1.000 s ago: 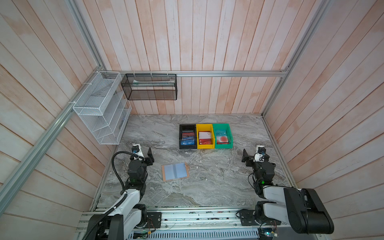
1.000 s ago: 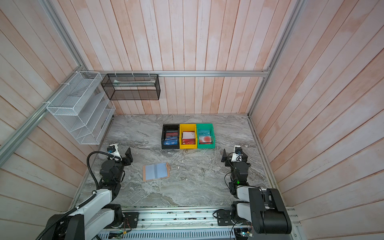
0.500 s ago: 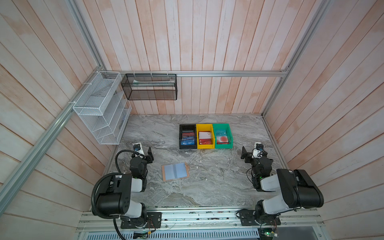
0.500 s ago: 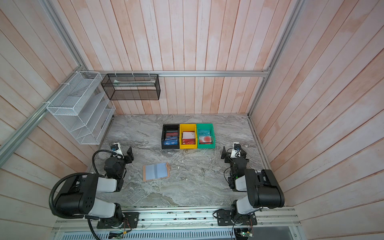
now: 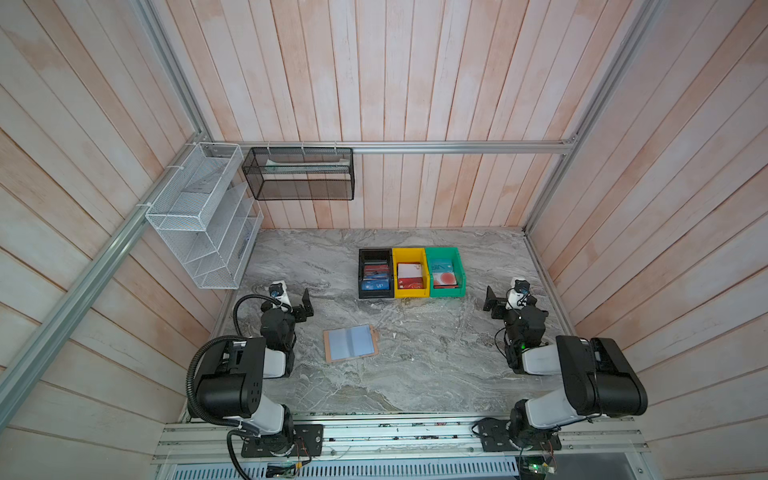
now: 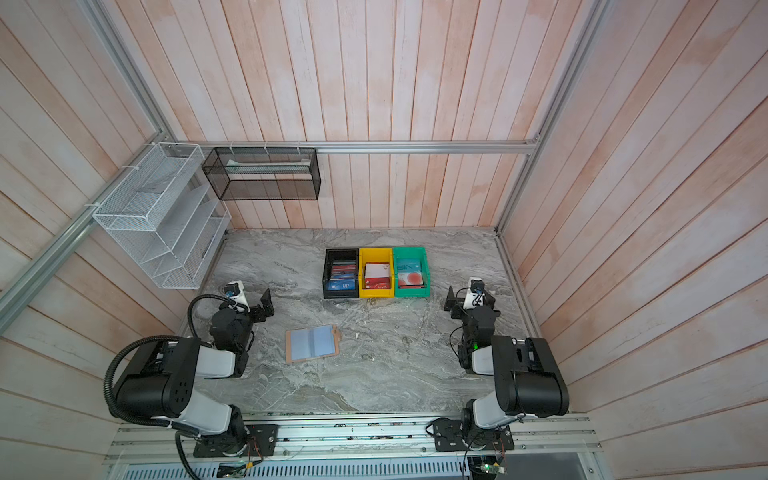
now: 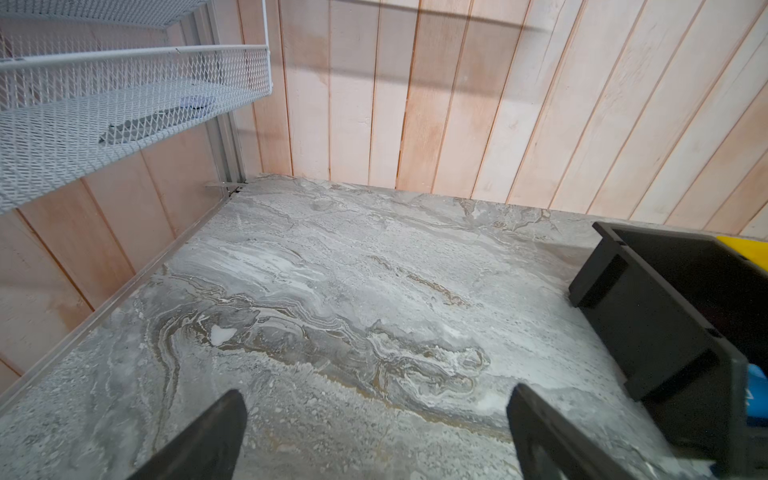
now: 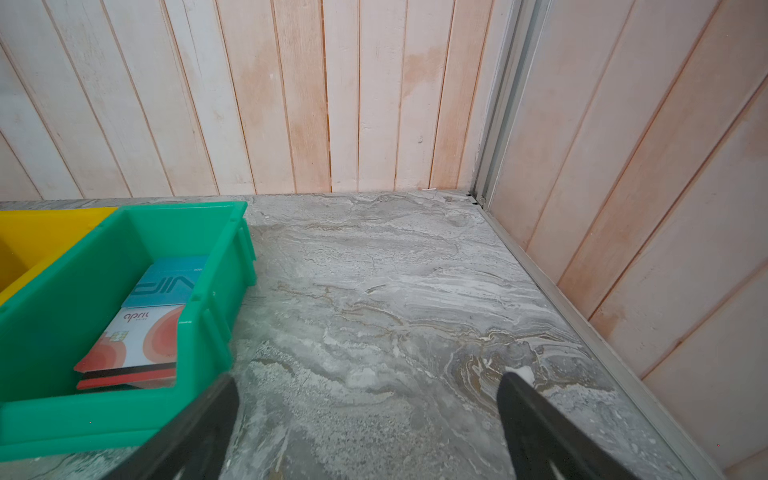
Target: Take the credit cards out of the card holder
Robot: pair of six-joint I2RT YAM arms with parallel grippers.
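One card holder (image 5: 350, 343) open flat; jaws wide.

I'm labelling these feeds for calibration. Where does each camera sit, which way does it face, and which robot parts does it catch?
Both top views: high above the front rail, looking steeply down on the marble table, open card holder, left arm, right arm.
Left wrist: low on the left arm, facing the far-left corner; open left pincer tips, black bin wall.
Right wrist: low, facing the far-right corner; open right pincer tips, green bin with credit cards.
Shared: the yellow bin edges into both wrist views.
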